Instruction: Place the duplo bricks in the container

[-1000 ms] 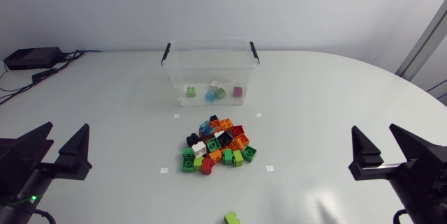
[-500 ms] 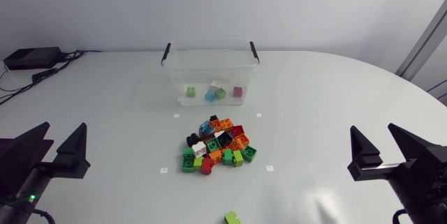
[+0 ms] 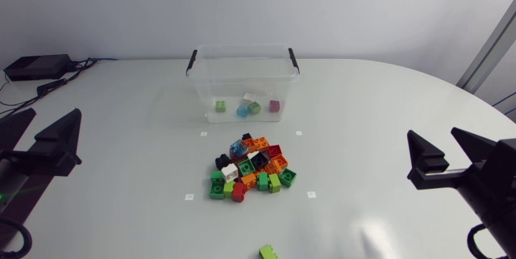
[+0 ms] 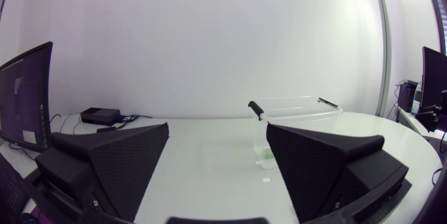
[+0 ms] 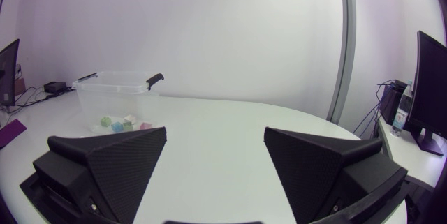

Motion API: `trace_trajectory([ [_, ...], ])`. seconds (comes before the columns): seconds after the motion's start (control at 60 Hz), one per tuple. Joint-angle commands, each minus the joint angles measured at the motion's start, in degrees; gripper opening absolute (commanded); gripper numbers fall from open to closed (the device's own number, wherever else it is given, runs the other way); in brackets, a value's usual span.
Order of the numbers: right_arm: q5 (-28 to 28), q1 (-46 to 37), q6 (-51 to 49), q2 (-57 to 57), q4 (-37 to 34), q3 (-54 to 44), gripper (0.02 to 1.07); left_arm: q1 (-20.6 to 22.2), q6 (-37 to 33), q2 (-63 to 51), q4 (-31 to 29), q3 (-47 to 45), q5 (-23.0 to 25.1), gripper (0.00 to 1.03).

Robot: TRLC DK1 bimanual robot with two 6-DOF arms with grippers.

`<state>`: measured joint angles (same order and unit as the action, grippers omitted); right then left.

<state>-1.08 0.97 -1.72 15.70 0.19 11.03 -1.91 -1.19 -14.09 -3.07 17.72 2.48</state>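
Duplo bricks: a mixed-colour pile at the middle of the table, just in front of the clear container, which holds a few more. One green brick lies apart, nearer me. My left pincer and right pincer flank the pile, well apart, both spread and empty.

The container is clear, glossy plastic. The duplo bricks near the container are shiny, smooth plastic. The bench is smooth, matt white. The jaws are matt black and finely textured.
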Motion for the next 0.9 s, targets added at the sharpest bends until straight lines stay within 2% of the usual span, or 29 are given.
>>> trace_trajectory([
  [0.0,0.0,1.1,-0.3,3.5,0.3,2.8,1.03,1.7,2.3,-3.1,-1.0,3.3,-0.4,0.96],
  [0.167,0.3,2.7,0.0,10.7,-1.9,6.6,1.03,5.2,1.9,-10.5,-4.9,8.2,-2.2,0.93],
  [0.267,0.1,3.4,0.7,14.7,-3.5,8.9,1.03,5.7,-0.3,-18.2,-10.3,12.9,-2.2,0.93],
  [0.55,-3.0,4.7,2.6,20.6,-7.7,11.5,1.03,11.2,-1.4,-33.2,-17.5,19.0,-1.9,0.93],
  [0.683,-5.6,5.3,3.4,23.3,-10.6,13.1,1.03,14.7,-6.0,-36.5,-18.6,19.9,-1.9,0.93],
  [0.817,-6.9,5.9,3.6,25.0,-13.6,14.4,1.03,17.1,-16.8,-41.7,-18.4,21.2,-0.5,0.93],
  [0.883,-8.6,6.9,4.3,25.3,-15.7,15.1,1.03,17.6,-18.4,-45.3,-18.4,22.2,-0.5,0.93],
])
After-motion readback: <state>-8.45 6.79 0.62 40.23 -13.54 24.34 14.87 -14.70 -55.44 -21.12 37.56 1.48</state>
